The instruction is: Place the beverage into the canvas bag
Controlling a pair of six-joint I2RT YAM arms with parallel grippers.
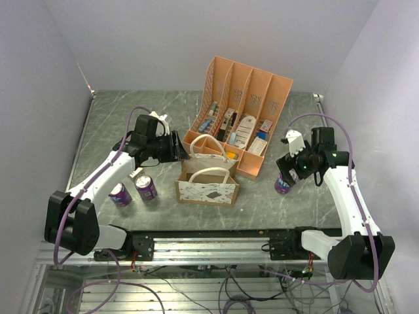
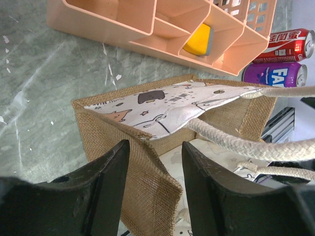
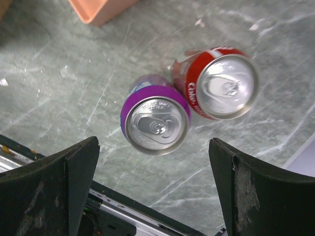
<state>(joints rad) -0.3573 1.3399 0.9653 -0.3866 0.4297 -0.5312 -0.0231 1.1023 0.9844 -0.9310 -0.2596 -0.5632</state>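
The canvas bag (image 1: 206, 183) stands upright in the middle of the table, its mouth open and its white handles up. My left gripper (image 1: 181, 151) is at the bag's back-left corner. In the left wrist view its jaws stand apart astride the burlap side wall (image 2: 147, 182) without pinching it. Two beverage cans stand right of the bag: a purple can (image 3: 155, 123) and a red can (image 3: 224, 83), both upright. My right gripper (image 3: 157, 189) hangs open above them, the purple can just ahead of the gap. From the top view the purple can (image 1: 283, 186) shows below my right gripper (image 1: 286, 174).
An orange slotted file rack (image 1: 239, 118) with small items stands right behind the bag. Two more purple cans (image 1: 120, 195) (image 1: 146, 188) stand to the left, under my left arm. The metal rail of the table's near edge (image 3: 128, 216) lies close to the right-hand cans.
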